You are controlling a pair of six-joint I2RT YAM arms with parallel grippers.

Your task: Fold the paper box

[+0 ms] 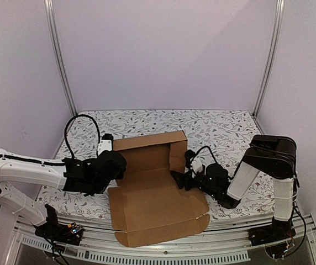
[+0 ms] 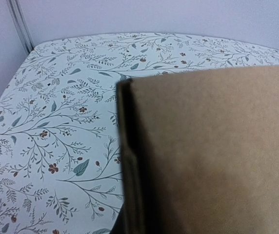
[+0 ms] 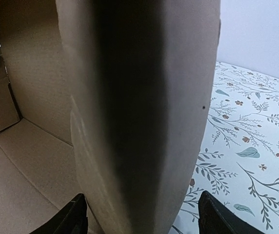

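1. Top external view: a paper box of plain brown cardboard sits half folded in the middle of a white surface printed with leaves and small flowers.
2. Its far wall stands upright, and a shorter right wall stands upright against the far wall's right end. The wide base lies flat, and a panel with rounded corners reaches out past the near edge of the surface.
3. From the left, the left tool meets the box's left side close to the far left corner. The arm's dark wrist covers the tool from above.
4. Left wrist view: blurred cardboard fills the right half, ending in a dark upright edge, with the flowered surface to the left and beyond. I cannot tell whether this tool is apart or together.
5. From the right, the right tool sits at the near end of the right wall.
6. Right wrist view: that wall, seen edge-on, fills the centre. 2 dark fingers show at the bottom, 1 on each side of it, so the tool stands apart around the wall. Whether either finger touches the cardboard is unclear.
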